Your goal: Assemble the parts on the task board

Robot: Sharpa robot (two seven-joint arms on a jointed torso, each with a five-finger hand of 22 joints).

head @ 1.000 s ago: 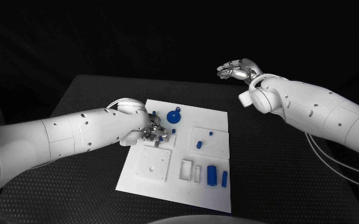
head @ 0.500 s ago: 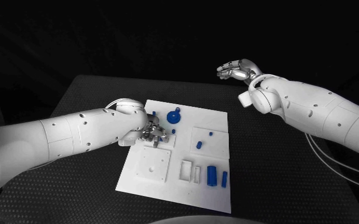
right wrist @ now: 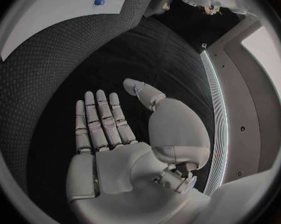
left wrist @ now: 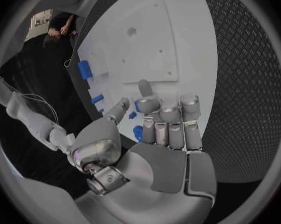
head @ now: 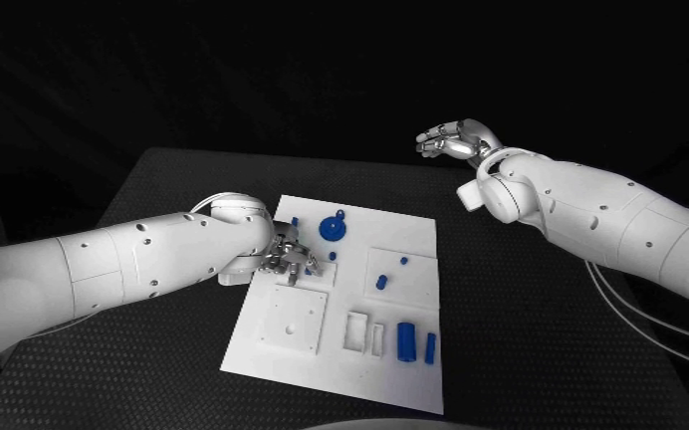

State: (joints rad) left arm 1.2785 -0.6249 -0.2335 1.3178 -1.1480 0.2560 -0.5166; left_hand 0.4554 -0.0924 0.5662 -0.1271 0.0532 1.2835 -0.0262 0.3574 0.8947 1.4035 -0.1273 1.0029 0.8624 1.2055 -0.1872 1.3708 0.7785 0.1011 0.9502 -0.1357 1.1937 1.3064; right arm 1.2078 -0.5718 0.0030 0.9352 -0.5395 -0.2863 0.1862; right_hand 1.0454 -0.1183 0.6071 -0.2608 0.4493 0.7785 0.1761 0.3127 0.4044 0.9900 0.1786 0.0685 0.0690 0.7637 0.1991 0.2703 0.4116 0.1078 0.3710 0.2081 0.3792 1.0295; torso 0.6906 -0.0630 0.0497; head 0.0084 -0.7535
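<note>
- Head view first: left hand (head: 288,260) is down over the left part of the task board (head: 416,221), fingers bunched low at the plate's surface.
- Left wrist view: the left hand's fingers (left wrist: 170,129) are curled in over the white plate, and a small blue part (left wrist: 138,106) sits right at the fingertips, with another blue piece (left wrist: 138,132) under the curled fingers. Whether the hand actually pinches either piece, I cannot tell.
- Right hand (head: 457,138) hangs low near the far edge of the black table (head: 172,176), well apart from the board; in the right wrist view the palm (right wrist: 109,134) is flat, fingers straight and spread, nothing held.
- Out from the left hand on the board: a round blue part (head: 334,224) with a small stem lies just beyond the fingers toward the far edge, and a tiny blue part (head: 332,255) lies just beside them.
- Middle of the board: a short blue peg (head: 382,280) lies on a raised square panel (head: 416,286), and a blue dot (head: 403,260) near it.
- Near edge: two upright-lying blue bars (head: 408,337), side by side, next to white rectangular slots (head: 354,329).
- Another square white panel (head: 295,319) sits on the near-left, just below the left hand.
</note>
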